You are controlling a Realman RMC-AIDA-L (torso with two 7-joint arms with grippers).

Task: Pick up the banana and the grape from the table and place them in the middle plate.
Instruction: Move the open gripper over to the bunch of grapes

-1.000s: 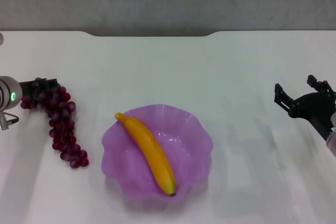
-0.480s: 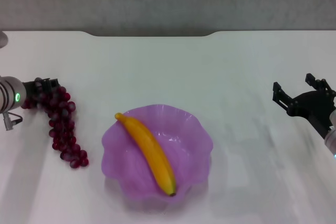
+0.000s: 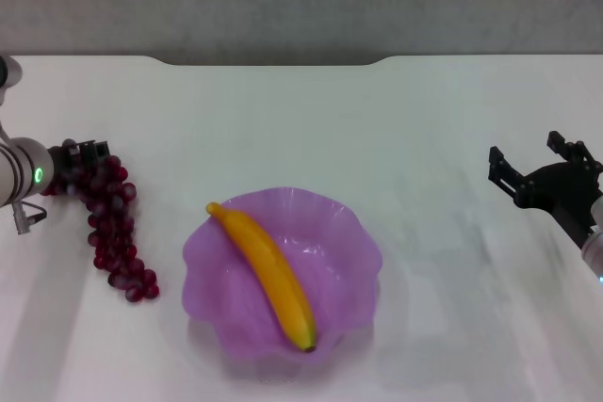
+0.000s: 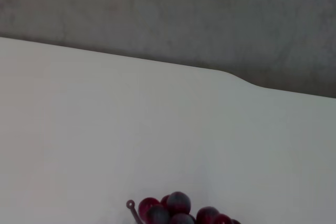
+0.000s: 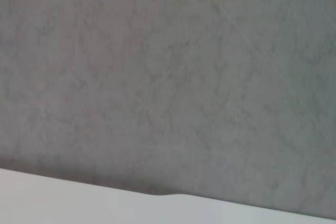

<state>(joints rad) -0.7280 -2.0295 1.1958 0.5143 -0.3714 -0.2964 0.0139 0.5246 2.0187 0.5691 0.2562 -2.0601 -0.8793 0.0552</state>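
The white worktop (image 3: pixel 377 129) carried the middle plate (image 3: pixel 353 251), in which the banana (image 3: pixel 268 275) was already laid diagonally, so half the task appeared done. The grape (image 3: pixel 113 223) lay on the worktop left of the plate, its far end below the left claw (image 3: pixel 83 157), whose grip could not be told. The right claw (image 3: pixel 542 167) was parked open, well to the right.

Left arm comes in low from the left edge, wrist slanting down, left pincer (image 3: pixel 87 159) pointing inward; finger state not readable. Right arm at the right edge, right pincer (image 3: pixel 539 165) raised above the worktop, two fingers (image 3: pixel 500 168) spread apart, holding nothing.
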